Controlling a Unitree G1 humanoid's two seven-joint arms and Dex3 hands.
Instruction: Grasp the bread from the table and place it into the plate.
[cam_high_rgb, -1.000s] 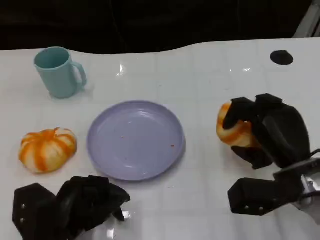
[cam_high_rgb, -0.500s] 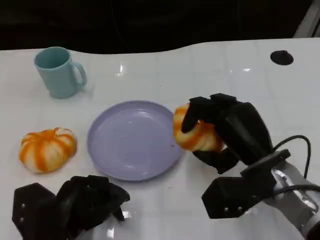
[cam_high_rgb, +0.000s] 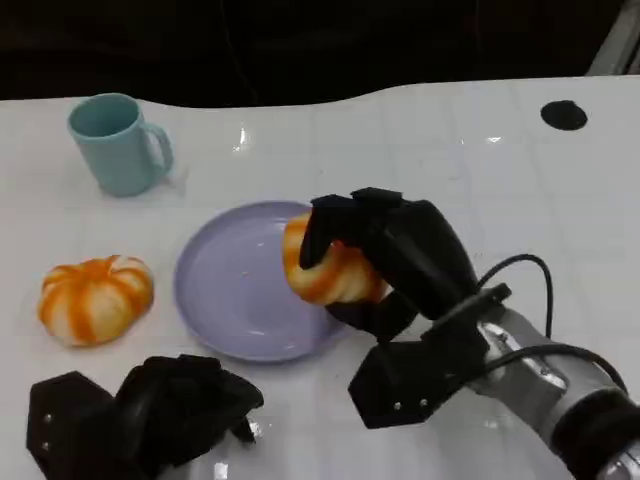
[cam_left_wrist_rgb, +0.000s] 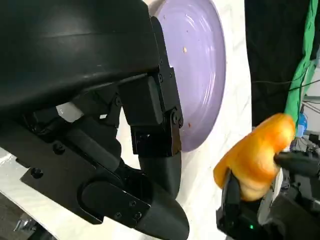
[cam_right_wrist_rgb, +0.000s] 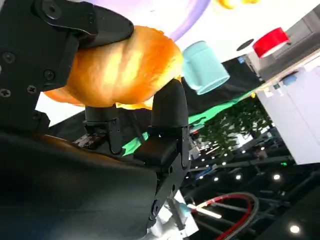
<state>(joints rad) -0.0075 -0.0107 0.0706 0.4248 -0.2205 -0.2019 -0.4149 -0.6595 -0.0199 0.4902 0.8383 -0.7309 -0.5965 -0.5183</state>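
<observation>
We are holding the bread (cam_high_rgb: 325, 272) in our right robot hand (cam_high_rgb: 385, 262), fingers wrapped over it, above the plate (cam_high_rgb: 230, 290) (near edge); left robot hand (cam_high_rgb: 170, 410) is resting curled, holding nothing.

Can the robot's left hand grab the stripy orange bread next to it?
Probably yes. The stripy bread lies on the bare table just beyond the left robot hand, with nothing between them. That hand's fingers are curled in with nothing in them, so it would have to open first.

A glossy white table (cam_high_rgb: 440, 150) is shown; on it are set a round lilac plate (cam_high_rgb: 225, 290), a pale teal handled mug (cam_high_rgb: 115, 143), an orange-and-white striped bun (cam_high_rgb: 94, 298) and a small black disc (cam_high_rgb: 563, 114).
</observation>
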